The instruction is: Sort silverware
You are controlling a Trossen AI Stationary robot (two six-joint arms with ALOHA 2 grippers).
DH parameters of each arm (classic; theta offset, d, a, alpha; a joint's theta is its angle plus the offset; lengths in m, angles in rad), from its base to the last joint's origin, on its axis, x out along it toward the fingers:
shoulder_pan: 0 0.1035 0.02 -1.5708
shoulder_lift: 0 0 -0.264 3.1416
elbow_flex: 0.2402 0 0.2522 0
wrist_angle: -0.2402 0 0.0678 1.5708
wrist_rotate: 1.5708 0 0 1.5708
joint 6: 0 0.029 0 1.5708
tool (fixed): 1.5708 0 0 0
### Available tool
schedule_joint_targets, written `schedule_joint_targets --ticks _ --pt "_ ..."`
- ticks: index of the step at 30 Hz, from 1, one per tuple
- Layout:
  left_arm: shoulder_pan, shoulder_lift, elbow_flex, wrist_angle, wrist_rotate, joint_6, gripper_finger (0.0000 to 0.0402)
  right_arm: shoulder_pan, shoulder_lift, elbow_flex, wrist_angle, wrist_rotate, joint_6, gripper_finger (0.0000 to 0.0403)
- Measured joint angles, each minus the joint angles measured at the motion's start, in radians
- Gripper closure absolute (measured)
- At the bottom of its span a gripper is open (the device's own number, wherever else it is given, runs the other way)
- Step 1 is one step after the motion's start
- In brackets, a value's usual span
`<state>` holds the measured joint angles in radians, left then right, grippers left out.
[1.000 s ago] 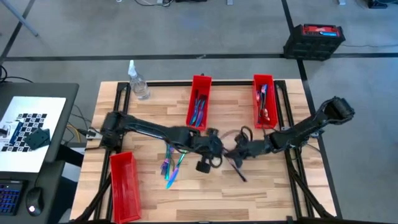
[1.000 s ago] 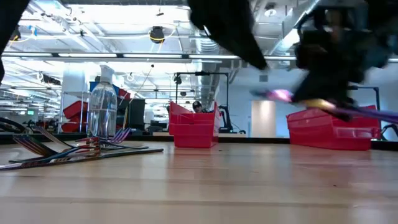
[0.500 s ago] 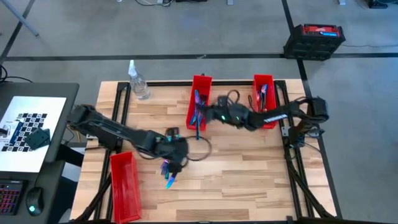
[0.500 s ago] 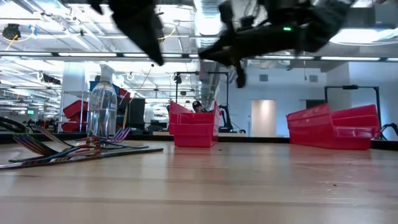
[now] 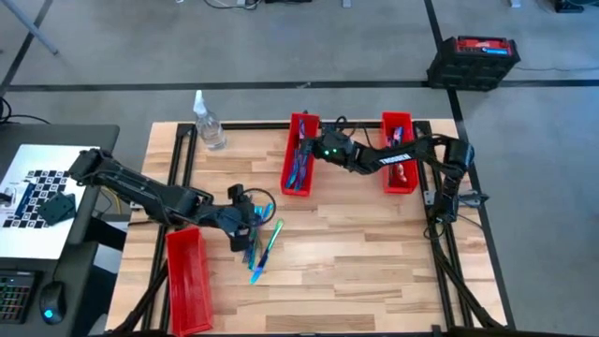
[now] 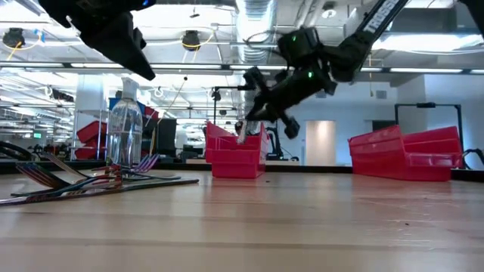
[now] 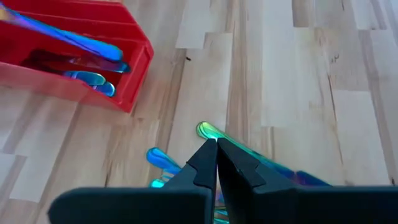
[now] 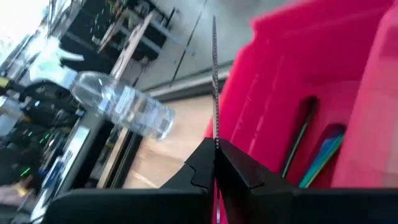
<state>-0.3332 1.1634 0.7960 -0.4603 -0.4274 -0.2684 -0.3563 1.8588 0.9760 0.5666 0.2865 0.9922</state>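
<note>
High view: we log the right gripper (image 5: 312, 150) over the middle red bin (image 5: 299, 154) at 12 o'clock, fingers pinching one thin utensil (image 8: 214, 68) edge-on, with a clear bottle (image 5: 209, 126) at 11 o'clock. We log the left gripper (image 5: 245, 231), fingers pressed together on nothing, above the loose silverware (image 5: 262, 249) left of the table's centre, with a second red bin (image 5: 396, 150) at 1 o'clock and a third bin (image 5: 188, 278) at 8 o'clock.

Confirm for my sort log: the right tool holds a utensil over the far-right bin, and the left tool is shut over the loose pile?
Wrong bin: the high view shows the right tool holding its utensil over the middle bin. The rest stands.
</note>
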Motion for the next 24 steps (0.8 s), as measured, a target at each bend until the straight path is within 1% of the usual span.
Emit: schedule_joint_targets --ticks 2,6,11,14,15,17,18,20,23,24 --pt "0.000 -0.002 -0.003 -0.005 0.000 0.002 0.0402 -0.015 0.012 0.011 0.006 -0.023 0.003 0.0380" --pt "0.000 -0.002 -0.003 -0.004 0.000 0.030 0.0402 -0.020 0.011 0.015 0.002 -0.023 -0.019 0.0324" --pt "0.001 -0.002 -0.003 -0.005 0.000 0.066 0.0402 -0.006 -0.072 0.015 -0.074 -0.089 -0.179 0.0254" --pt "0.001 -0.002 -0.003 -0.005 0.001 0.087 0.0402 0.025 -0.131 0.015 -0.196 -0.115 -0.288 0.0225" --pt "0.001 -0.002 -0.003 -0.005 0.000 0.089 0.0402 0.039 -0.151 0.014 -0.234 -0.106 -0.341 0.0218" --pt "0.001 -0.002 -0.003 -0.003 0.000 0.092 0.0402 0.059 -0.183 0.014 -0.251 -0.029 -0.421 0.0210" --pt "0.001 -0.002 -0.003 -0.001 0.000 0.097 0.0402 0.056 -0.195 0.014 -0.245 0.009 -0.450 0.0208" --pt "0.001 -0.002 -0.003 0.004 0.000 0.123 0.0402 0.027 -0.216 0.015 -0.239 0.048 -0.492 0.0206" --pt "0.001 -0.002 -0.003 0.002 0.001 0.127 0.0402 -0.003 -0.260 0.015 -0.297 0.055 -0.493 0.0208" --pt "0.001 -0.002 -0.003 0.002 0.000 0.118 0.0402 0.004 -0.281 0.015 -0.329 0.015 -0.482 0.0210"
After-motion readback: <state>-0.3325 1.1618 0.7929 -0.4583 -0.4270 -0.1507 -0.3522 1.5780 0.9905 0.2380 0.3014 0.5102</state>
